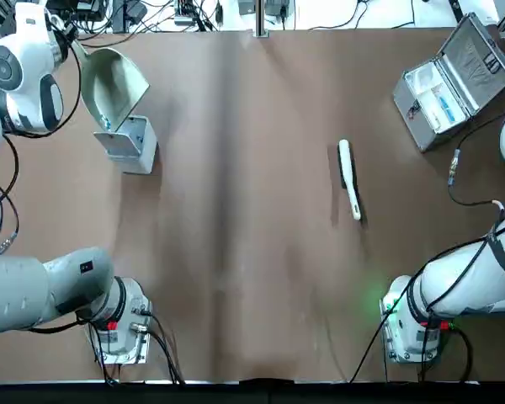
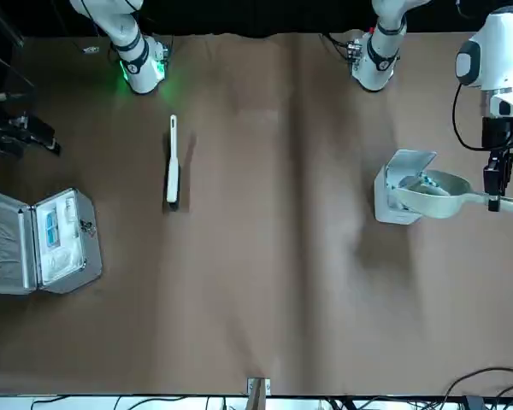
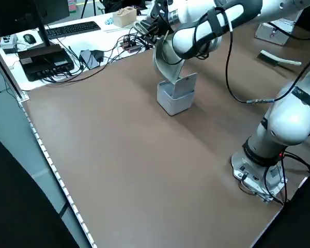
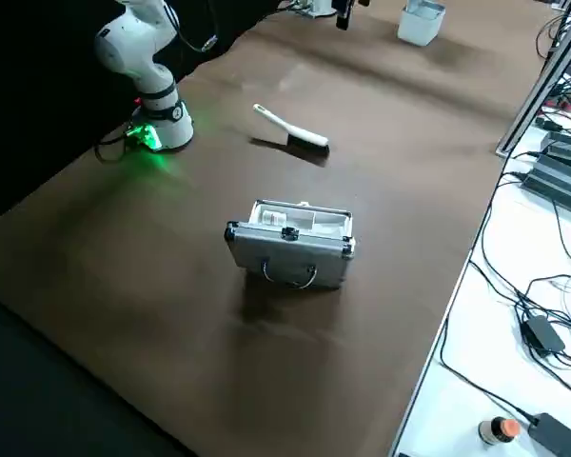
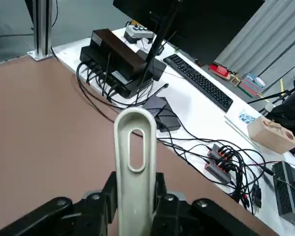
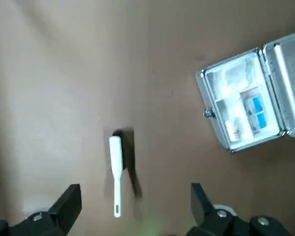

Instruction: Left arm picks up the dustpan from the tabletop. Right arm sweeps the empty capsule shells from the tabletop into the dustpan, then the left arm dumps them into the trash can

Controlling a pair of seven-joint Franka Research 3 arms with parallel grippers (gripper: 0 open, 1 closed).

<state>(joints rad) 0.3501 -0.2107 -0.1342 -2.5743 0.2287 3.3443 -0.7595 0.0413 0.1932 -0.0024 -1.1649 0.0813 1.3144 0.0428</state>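
The left gripper [image 2: 499,190] pinches the dustpan [image 1: 114,82] by its handle, tipping its mouth over the open trash can [image 1: 128,145] to dump the capsule shells. Well away from the can, the right gripper [image 6: 132,209] hangs spread above the brush [image 1: 349,178].

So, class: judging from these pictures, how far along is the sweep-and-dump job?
Done: the brush lies on the tabletop, and no capsule shells show there. In hand: the left claw is shut on the handle of the dustpan, tilting it over the open trash can; blue specks sit at its mouth. Left: finishing the dump. The right claw hangs open above the brush.
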